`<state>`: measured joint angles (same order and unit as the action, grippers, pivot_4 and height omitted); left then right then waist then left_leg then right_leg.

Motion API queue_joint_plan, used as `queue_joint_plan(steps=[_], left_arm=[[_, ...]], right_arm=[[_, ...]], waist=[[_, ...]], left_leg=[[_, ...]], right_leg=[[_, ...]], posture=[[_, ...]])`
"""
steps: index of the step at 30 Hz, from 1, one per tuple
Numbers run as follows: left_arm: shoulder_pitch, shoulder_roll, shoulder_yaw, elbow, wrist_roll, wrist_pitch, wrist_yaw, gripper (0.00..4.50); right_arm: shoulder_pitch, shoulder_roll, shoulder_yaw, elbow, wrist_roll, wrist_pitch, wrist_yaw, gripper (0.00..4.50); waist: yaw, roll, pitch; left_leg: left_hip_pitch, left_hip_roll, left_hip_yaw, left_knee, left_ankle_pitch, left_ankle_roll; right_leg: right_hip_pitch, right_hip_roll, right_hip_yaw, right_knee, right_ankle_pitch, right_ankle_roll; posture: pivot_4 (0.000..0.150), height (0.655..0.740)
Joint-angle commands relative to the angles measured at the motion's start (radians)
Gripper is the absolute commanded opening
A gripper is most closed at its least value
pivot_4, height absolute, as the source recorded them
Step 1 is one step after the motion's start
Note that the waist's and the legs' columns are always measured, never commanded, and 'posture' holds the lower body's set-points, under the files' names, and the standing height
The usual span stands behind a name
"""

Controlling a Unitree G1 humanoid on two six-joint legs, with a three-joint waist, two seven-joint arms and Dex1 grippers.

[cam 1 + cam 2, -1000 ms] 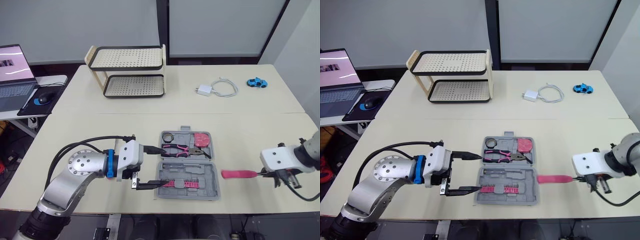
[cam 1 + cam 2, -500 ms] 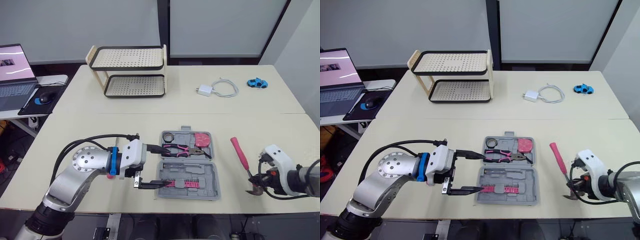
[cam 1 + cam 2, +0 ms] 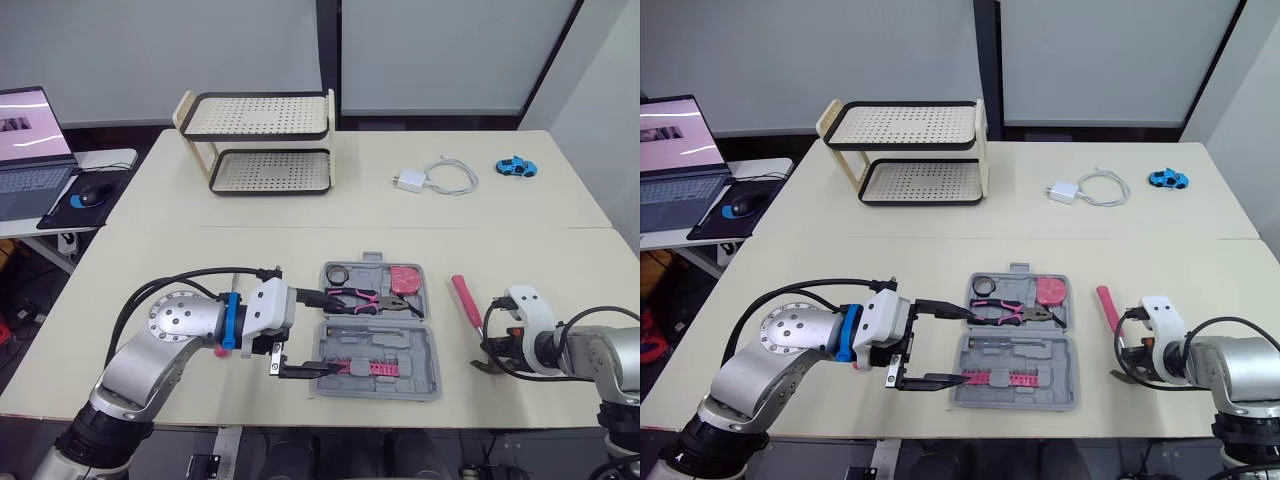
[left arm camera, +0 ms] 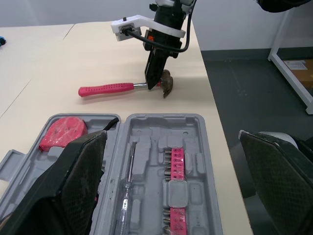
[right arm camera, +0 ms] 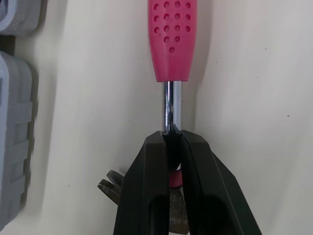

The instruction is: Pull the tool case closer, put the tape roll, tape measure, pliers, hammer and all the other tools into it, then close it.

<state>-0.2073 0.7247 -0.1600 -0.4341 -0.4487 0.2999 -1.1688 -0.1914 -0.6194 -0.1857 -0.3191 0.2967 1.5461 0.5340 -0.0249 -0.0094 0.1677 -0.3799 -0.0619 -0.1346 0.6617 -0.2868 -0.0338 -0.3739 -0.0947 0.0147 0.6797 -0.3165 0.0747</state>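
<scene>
Clamping the hammer (image 3: 464, 300) near table (image 3: 540, 270) edge, right pincer (image 5: 171, 139); left pincer (image 3: 320, 332) wide astride tool case (image 3: 420, 378) edge.

L arm (image 3: 140, 360): silver-grey metal shell; round joint cap (image 3: 178, 320) w/ ring of small dark screw holes; blue band (image 3: 231, 322) at wrist, then white boxy block (image 3: 268, 308). Black cables (image 3: 190, 279) loop over it. L tool (image 3: 320, 332): 2 long black fingers (image 4: 73, 186), dotted texture. R arm (image 3: 610, 355): grey shell, white wrist housing (image 3: 525, 308), thin black cable (image 3: 488, 322). R tool (image 5: 171, 134): 2 smooth black tapered fingers.
</scene>
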Motion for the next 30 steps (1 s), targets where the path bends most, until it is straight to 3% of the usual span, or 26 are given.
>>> queue_joint_plan(steps=[1, 2, 3, 5, 10, 14, 17, 30], left_arm=[[-0.011, -0.003, -0.005, -0.015, -0.003, -0.005, -0.003, 4.50], [-0.011, -0.003, -0.005, -0.015, -0.002, -0.005, -0.002, 4.50], [-0.011, -0.004, -0.004, -0.014, -0.001, -0.006, -0.002, 4.50], [-0.009, -0.003, -0.002, -0.012, -0.001, -0.007, -0.003, 4.50], [0.000, 0.001, 0.007, -0.013, -0.003, -0.010, -0.002, 4.50], [0.005, -0.001, 0.012, -0.015, -0.009, -0.009, 0.002, 4.50], [-0.001, -0.004, 0.009, -0.011, -0.008, -0.010, 0.001, 4.50], [-0.027, -0.010, -0.003, 0.007, -0.003, -0.012, -0.008, 4.50]], right_arm=[[-0.008, 0.011, -0.010, 0.023, -0.006, -0.049, -0.038, 0.09], [-0.006, 0.011, -0.008, 0.025, -0.007, -0.064, -0.044, 0.09], [0.001, 0.008, -0.013, 0.014, -0.002, -0.081, -0.041, 0.80], [0.009, 0.004, -0.035, -0.016, 0.011, -0.102, -0.036, 1.30], [0.117, -0.063, -0.075, -0.142, 0.055, -0.256, 0.047, 3.06], [0.259, -0.093, -0.056, -0.184, 0.012, -0.509, 0.073, 3.06], [0.310, -0.045, -0.048, -0.160, -0.008, -0.601, 0.028, 3.06], [0.312, 0.068, -0.011, -0.076, -0.018, -0.693, -0.074, 3.06]], waist=[[-0.002, -0.002, -0.001], [-0.002, -0.002, -0.001], [-0.002, -0.002, -0.001], [-0.002, -0.002, -0.001], [-0.001, -0.002, -0.001], [-0.002, -0.002, -0.001], [-0.002, -0.002, -0.001], [-0.004, -0.001, -0.001]], left_leg=[[0.000, 0.000, 0.000, 0.000, 0.000, 0.000], [0.000, 0.000, 0.000, 0.000, 0.000, 0.000], [0.000, 0.000, 0.000, 0.000, 0.000, 0.000], [0.000, 0.000, 0.000, 0.000, 0.000, 0.000], [0.000, 0.000, 0.000, 0.000, 0.000, 0.000], [0.000, 0.001, 0.000, 0.000, 0.000, 0.000], [0.000, 0.001, 0.000, 0.000, 0.000, 0.000], [0.001, 0.002, 0.000, 0.000, 0.000, 0.000]], right_leg=[[0.000, 0.000, 0.000, 0.000, 0.000, 0.000], [0.000, 0.000, 0.000, 0.000, 0.000, 0.000], [0.000, 0.001, 0.000, 0.000, 0.000, 0.000], [0.000, 0.001, 0.000, 0.000, 0.000, 0.000], [0.000, 0.001, 0.000, 0.000, 0.000, 0.000], [0.000, 0.001, 0.000, 0.000, 0.000, 0.000], [0.000, 0.001, 0.000, 0.000, 0.000, 0.000], [0.000, 0.002, 0.001, 0.000, 0.000, 0.000]], posture=[[0.150, 0.7400], [0.150, 0.7400], [0.150, 0.7400], [0.150, 0.7400], [0.150, 0.7400], [0.150, 0.7400], [0.150, 0.7400], [0.150, 0.7400]])
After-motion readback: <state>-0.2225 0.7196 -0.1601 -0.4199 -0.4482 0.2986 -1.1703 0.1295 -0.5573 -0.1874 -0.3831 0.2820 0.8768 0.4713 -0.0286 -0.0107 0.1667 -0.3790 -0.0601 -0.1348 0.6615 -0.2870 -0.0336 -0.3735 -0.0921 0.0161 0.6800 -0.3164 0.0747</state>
